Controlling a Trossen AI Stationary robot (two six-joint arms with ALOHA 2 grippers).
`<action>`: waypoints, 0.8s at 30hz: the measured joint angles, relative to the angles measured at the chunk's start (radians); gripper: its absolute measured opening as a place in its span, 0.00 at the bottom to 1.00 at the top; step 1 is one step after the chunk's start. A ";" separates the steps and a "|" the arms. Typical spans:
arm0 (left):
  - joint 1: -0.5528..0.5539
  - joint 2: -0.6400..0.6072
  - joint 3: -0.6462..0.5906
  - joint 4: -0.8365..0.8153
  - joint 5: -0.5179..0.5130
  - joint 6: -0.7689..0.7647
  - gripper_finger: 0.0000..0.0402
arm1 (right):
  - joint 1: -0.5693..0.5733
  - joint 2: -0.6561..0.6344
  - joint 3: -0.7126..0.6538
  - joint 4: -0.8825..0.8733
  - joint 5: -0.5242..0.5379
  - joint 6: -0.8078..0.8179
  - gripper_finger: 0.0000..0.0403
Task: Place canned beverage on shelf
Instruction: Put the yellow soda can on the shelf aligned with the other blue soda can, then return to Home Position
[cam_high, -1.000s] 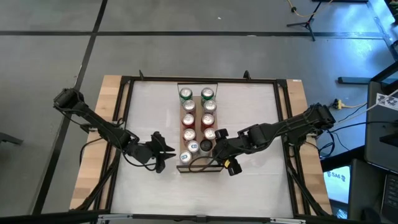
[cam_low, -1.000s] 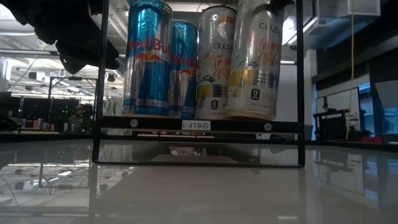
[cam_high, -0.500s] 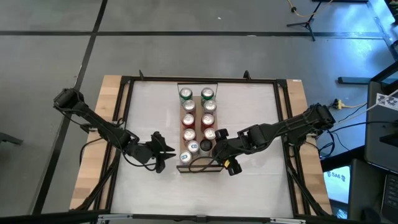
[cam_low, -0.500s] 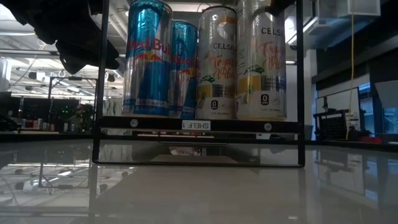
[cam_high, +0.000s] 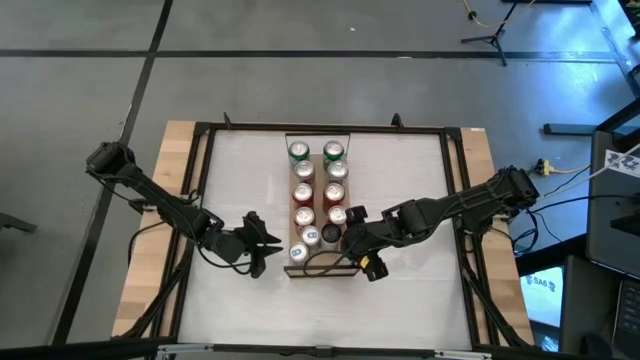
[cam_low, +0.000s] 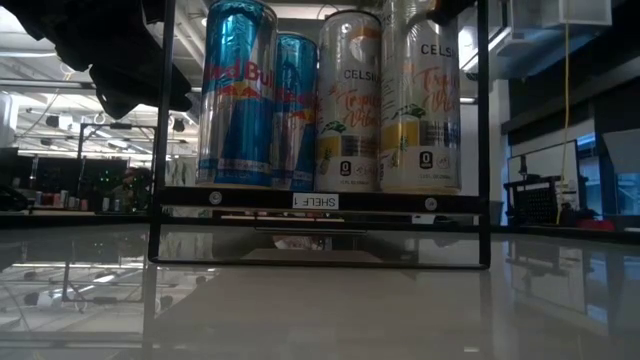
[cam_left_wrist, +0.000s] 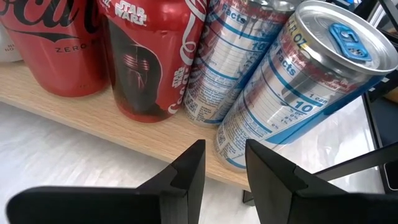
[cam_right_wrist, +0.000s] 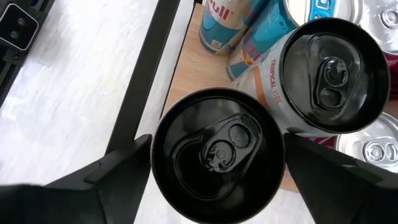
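The shelf (cam_high: 318, 205) is a narrow light-wood plank in the middle of the white table, with two rows of cans on it. My right gripper (cam_high: 341, 244) is at its near right end, open around a black-topped Celsius can (cam_right_wrist: 216, 163), which also shows in the low view (cam_low: 420, 100). The can stands next to a second Celsius can (cam_right_wrist: 329, 78). My left gripper (cam_high: 270, 241) waits mostly shut and empty at the shelf's left side, level with the near Red Bull can (cam_left_wrist: 292, 93), its fingers slightly apart (cam_left_wrist: 224, 171). My right gripper has the can's upper wall just below the rim (cam_right_wrist: 154, 144) between its two fingers, one on each side. The fingers come from above, pointing down. The can stands upright with its base (cam_low: 420, 188) on the shelf's near right end.
Red Bull cans (cam_low: 240, 95) stand on the shelf's near left, and red Coca-Cola cans (cam_left_wrist: 146, 62) and green-topped cans (cam_high: 299, 152) stand farther back. Thin dark frame posts (cam_low: 483, 130) rise at the shelf's near end. Bare white tabletop (cam_high: 400, 300) lies on both sides.
The Celsius can in my right gripper, tilted and a little off the board a second ago, has shifted slightly toward the table's right edge and come upright with its base on the shelf. It has stayed still for the last half second.
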 joint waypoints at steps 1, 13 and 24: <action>0.000 0.000 0.000 0.000 0.000 0.000 0.26 | 0.000 0.000 0.000 0.000 0.001 0.000 0.89; 0.000 0.000 0.000 0.000 0.000 0.000 0.26 | 0.001 0.000 0.052 -0.041 -0.006 0.000 0.92; 0.000 0.000 0.000 0.000 0.001 0.001 0.26 | 0.002 -0.001 0.178 -0.207 -0.031 0.000 0.92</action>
